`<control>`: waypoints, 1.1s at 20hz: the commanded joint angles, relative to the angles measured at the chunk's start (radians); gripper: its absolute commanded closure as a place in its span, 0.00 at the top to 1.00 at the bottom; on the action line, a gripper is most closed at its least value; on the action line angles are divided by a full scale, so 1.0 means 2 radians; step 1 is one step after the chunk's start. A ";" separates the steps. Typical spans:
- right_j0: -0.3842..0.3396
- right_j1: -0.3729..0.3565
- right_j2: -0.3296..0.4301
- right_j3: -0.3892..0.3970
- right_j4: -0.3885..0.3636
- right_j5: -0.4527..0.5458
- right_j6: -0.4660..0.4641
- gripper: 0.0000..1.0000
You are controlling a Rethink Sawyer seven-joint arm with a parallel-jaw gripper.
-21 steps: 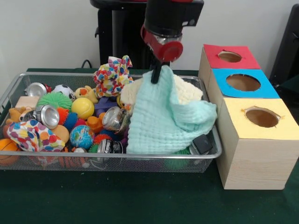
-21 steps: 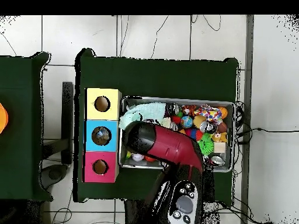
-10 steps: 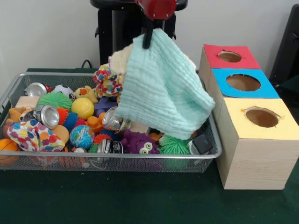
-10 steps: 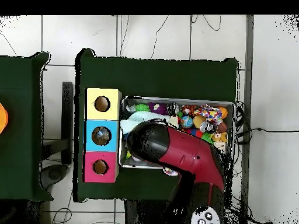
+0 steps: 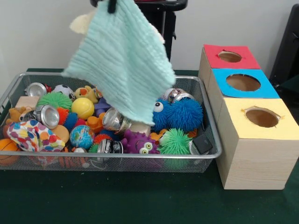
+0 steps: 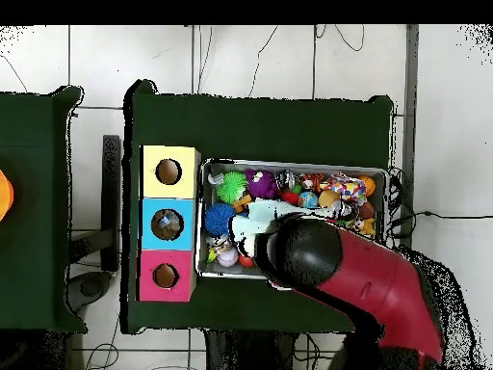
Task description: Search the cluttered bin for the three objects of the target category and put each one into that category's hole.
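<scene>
**Cloth lifted clear of bin**

Jaws gripped the mint cloth [image 5: 124,60] by its top edge at upper centre of frame; a cream cloth [image 5: 81,21] probably came up with it. It hung over the wire bin [image 5: 212,140], uncovering toys. Holes: boxes [image 5: 254,116], right.

A cloth [image 5: 122,60] hangs above the toy-filled bin [image 5: 212,154] on the desk [image 5: 140,200], with the row of three boxes [image 5: 250,116] at the bin's 3 o'clock side
</scene>
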 commanded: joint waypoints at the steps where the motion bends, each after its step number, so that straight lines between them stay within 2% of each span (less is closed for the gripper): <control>1: -0.074 -0.045 0.052 -0.004 -0.056 0.066 -0.202 0.00; 7: -0.138 -0.050 0.087 0.002 -0.070 0.054 -0.247 0.00; 11: -0.185 -0.030 0.116 0.017 -0.070 0.009 -0.264 0.00; 15: -0.227 -0.008 0.146 0.012 -0.075 -0.010 -0.288 0.00; 22: -0.258 0.014 0.179 0.002 -0.089 -0.024 -0.282 0.00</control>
